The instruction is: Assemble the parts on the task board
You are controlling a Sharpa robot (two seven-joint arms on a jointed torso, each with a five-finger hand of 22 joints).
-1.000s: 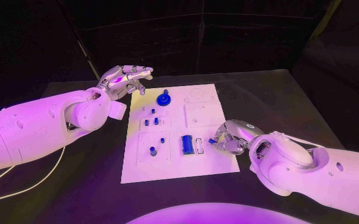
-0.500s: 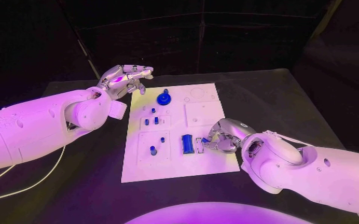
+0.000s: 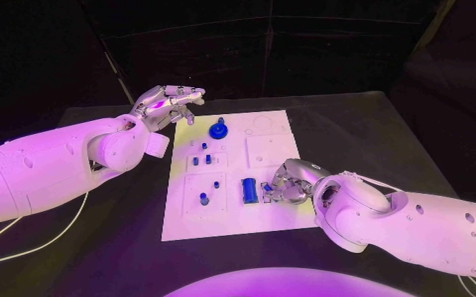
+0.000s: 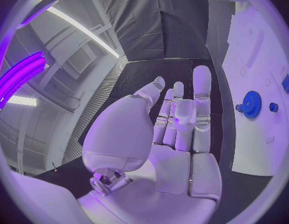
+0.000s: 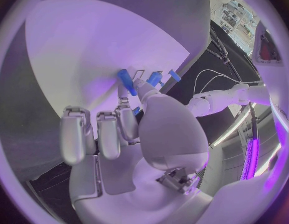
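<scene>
The white task board (image 3: 273,152) lies mid-table. My right hand (image 3: 289,185) hovers low over its near right part and pinches a small blue part (image 3: 265,188) at its fingertips, right at the narrow slot beside the upright blue block (image 3: 249,190). In the right wrist view the small blue part (image 5: 126,81) sits at a fingertip of the right hand (image 5: 126,134), next to the blue block (image 5: 155,78). My left hand (image 3: 166,104) is raised beyond the board's far left corner, fingers apart and empty. The left hand (image 4: 176,129) faces the blue gear (image 4: 251,104).
The blue gear (image 3: 217,130) stands at the board's far end. Several small blue pegs (image 3: 203,146) stand in the board's left column. A white cable (image 3: 45,238) trails over the black table (image 3: 367,132) at the near left.
My right hand has moved slightly left with the small blue part, closer to the slot beside the blue block. The left hand has stayed put.
</scene>
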